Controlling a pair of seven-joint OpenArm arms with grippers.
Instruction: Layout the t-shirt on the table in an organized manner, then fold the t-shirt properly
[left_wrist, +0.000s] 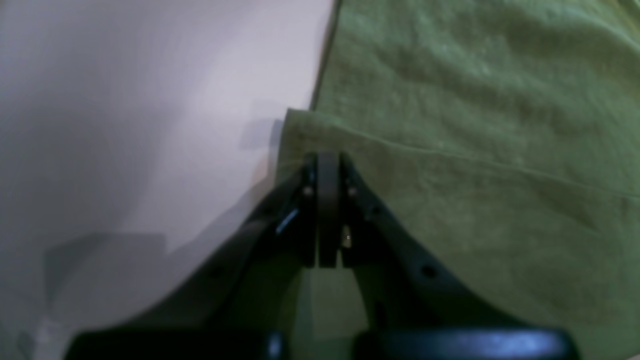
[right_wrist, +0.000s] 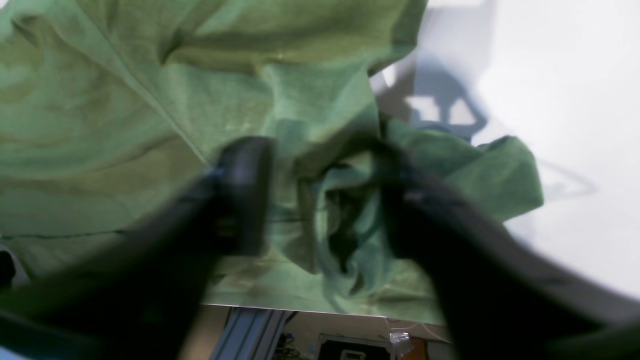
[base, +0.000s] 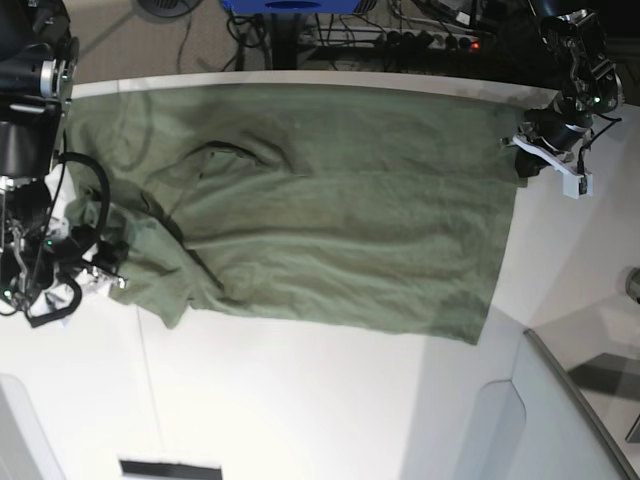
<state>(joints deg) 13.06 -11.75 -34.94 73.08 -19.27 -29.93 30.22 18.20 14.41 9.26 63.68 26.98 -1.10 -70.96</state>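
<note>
On the table (base: 300, 400) the t-shirt (base: 330, 230) lies spread nearly flat, its long axis running across the base view from one arm to the other, hem end toward your left arm and collar end toward your right. What matters for your next move is the bunched sleeve (base: 150, 270) at the right arm's end: it sits folded and rumpled directly under and between the fingers of your right gripper (right_wrist: 320, 200), so that arm is by far the nearer one to straighten it. That gripper's jaws stand spread apart either side of the crumpled cloth and, as far as the blurred wrist view shows, are not yet pinching it. The right arm reaches in low at the table's edge. Your left gripper (left_wrist: 327, 165) is pressed together on a hem corner (left_wrist: 300, 130) of the shirt, at the far corner, held low over the tabletop, with cloth lying smooth beyond it.
</note>
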